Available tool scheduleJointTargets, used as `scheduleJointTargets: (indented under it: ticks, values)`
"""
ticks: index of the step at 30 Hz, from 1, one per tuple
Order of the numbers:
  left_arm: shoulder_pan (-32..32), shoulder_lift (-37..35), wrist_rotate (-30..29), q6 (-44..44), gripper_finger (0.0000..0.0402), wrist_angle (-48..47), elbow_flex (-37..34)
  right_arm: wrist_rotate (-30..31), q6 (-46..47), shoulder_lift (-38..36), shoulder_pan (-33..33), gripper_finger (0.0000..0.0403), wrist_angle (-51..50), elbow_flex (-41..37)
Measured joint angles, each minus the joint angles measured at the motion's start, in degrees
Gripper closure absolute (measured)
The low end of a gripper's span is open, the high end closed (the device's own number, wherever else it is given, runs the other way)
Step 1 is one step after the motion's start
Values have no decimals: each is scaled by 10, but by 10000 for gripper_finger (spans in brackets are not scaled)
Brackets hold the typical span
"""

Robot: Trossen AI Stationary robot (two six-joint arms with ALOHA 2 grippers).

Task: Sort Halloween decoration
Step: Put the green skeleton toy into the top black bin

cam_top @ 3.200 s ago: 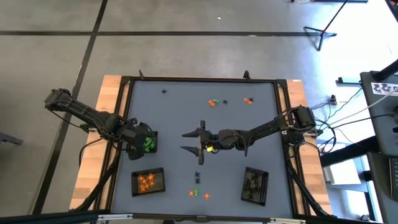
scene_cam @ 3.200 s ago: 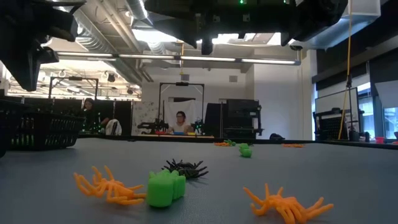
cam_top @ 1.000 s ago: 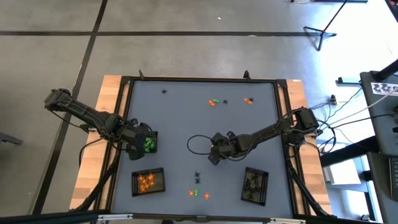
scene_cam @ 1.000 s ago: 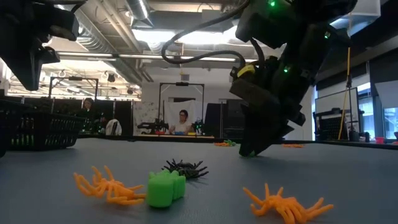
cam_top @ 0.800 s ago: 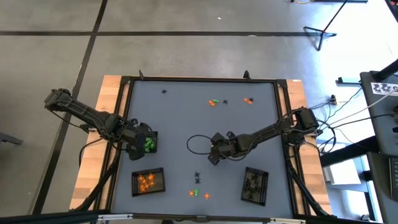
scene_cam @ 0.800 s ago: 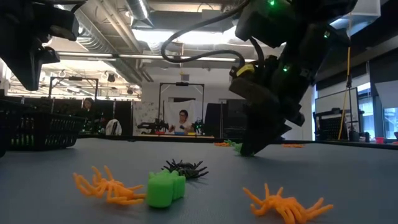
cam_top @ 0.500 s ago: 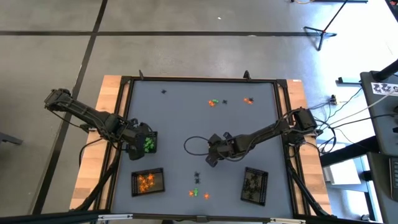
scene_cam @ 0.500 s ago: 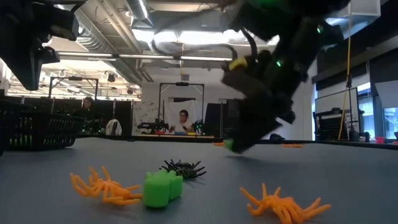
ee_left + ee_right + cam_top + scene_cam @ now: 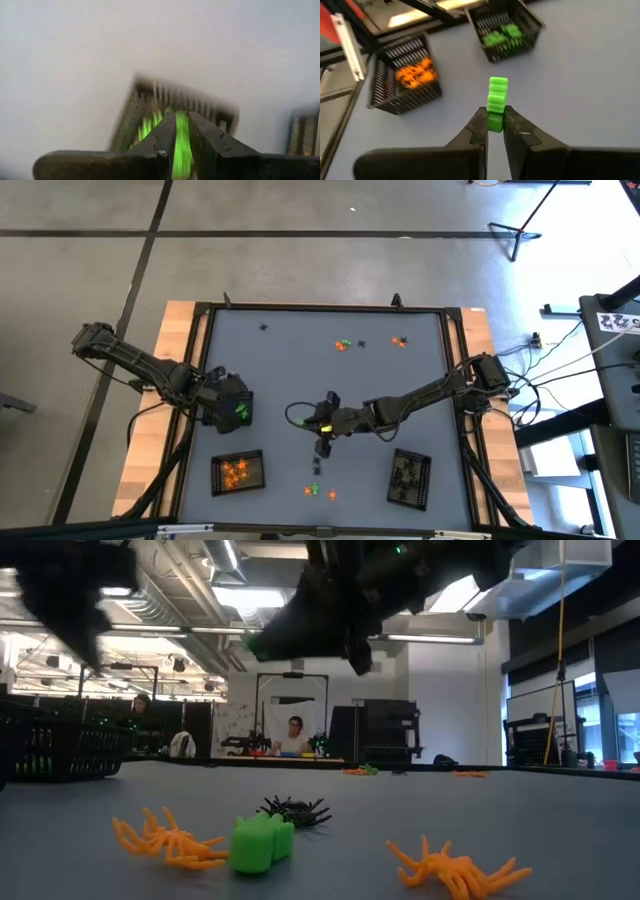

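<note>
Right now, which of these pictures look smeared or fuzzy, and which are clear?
Left wrist view: the whole picture is smeared, the green basket soft-edged. Low view: both arms overhead are streaked, while the green toy and orange spiders on the table sit sharp. Right wrist view: the green piece between the jaws is crisp, the baskets behind slightly soft. High view: clear throughout.

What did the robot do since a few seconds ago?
The right gripper dipped to the table, shut on a green trinket and lifted it, swinging toward the left-side trays. The left gripper stayed over the green tray; the trinkets in front stayed put.
</note>
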Motion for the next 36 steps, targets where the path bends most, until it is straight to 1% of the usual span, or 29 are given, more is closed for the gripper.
scheduleJointTargets:
  ticks: [3,4,5,8,11,15,17,19,23,26,31,36]
  values:
    - [0,0,-108,6,358,115,-16,0,-18,0,0,377,23,0]
    - [1,0,-130,6,358,156,-23,0,-21,0,0,380,24,0]
    - [1,0,-139,11,358,200,-29,0,-25,0,0,382,23,0]
    - [1,0,-118,60,358,318,-48,1,-31,0,0,380,23,0]
    - [1,0,-53,117,358,435,-73,1,-33,0,0,372,23,0]
    - [0,8,31,169,358,579,-110,1,-34,0,0,369,26,0]
    - [1,16,62,196,358,619,-124,1,-40,0,0,371,32,0]
    - [0,27,70,213,358,641,-132,1,-47,0,0,375,42,0]
    - [2,59,51,226,358,645,-136,0,-52,0,0,376,66,0]
    - [7,84,48,226,358,657,-136,-3,-58,0,0,373,71,0]
    - [12,120,48,226,358,701,-136,-3,-59,0,0,371,71,0]
    - [13,132,64,227,358,734,-136,-3,-59,0,0,371,68,0]
